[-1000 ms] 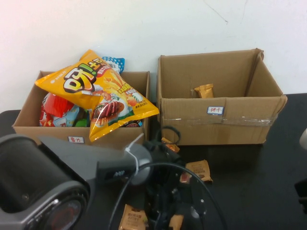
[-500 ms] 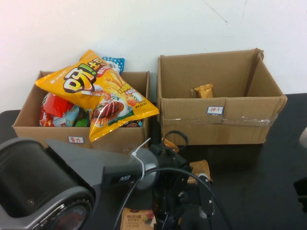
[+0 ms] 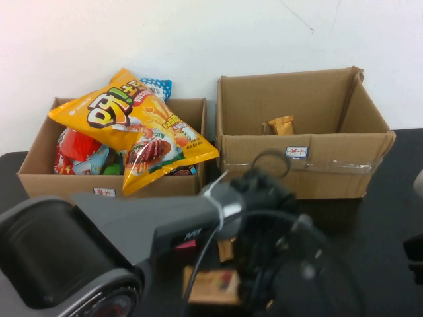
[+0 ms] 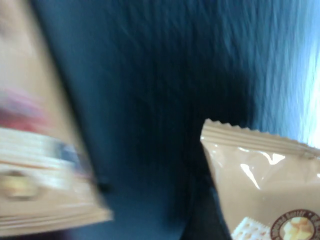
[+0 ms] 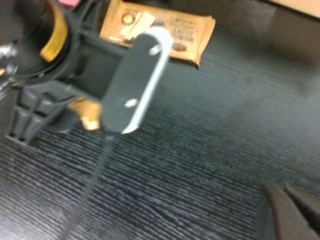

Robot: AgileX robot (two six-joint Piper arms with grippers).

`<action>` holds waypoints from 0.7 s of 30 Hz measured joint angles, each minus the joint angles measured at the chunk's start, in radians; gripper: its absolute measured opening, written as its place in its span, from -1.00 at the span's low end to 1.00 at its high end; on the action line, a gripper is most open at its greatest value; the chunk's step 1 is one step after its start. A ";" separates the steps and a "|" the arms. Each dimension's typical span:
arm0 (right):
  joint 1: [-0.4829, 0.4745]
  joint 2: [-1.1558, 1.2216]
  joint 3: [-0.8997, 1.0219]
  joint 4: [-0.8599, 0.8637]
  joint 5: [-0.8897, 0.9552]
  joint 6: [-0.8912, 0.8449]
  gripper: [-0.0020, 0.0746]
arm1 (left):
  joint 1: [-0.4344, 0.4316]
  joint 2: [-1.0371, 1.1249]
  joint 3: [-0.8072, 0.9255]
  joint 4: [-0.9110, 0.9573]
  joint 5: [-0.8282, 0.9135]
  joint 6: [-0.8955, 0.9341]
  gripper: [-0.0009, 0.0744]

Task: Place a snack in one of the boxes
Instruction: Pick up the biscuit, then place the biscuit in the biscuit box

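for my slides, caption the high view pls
Left gripper low over table near tan snack packets, before two cardboard boxes; right gripper parked at edge.

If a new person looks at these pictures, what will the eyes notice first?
The yellow chip bag piled high in the lower box at far left, beside the nearly bare taller box. In front, the left gripper hangs over brown snack packets; the right gripper, shut, waits at right.
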State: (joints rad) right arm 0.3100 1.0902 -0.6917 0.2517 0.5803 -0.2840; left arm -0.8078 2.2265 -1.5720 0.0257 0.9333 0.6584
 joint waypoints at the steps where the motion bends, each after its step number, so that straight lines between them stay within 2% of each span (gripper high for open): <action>1: 0.000 0.000 0.000 0.000 -0.004 0.000 -0.94 | -0.005 0.000 -0.045 0.000 0.019 -0.020 0.19; 8: 0.000 0.000 0.000 -0.026 -0.006 0.000 -0.94 | -0.003 0.006 -0.401 0.018 0.148 -0.154 0.19; 12: 0.000 0.000 0.000 -0.026 -0.006 0.000 -0.95 | 0.013 0.009 -0.594 0.024 0.143 -0.204 0.19; 17: 0.000 0.000 0.000 -0.026 -0.006 0.003 -0.94 | 0.021 0.009 -0.776 0.054 0.038 -0.219 0.19; 21: 0.000 0.000 0.000 -0.026 -0.006 0.003 -0.94 | 0.022 0.009 -0.810 0.141 -0.140 -0.221 0.19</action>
State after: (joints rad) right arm 0.3100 1.0902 -0.6917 0.2260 0.5739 -0.2809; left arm -0.7863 2.2351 -2.3816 0.1667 0.7936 0.4370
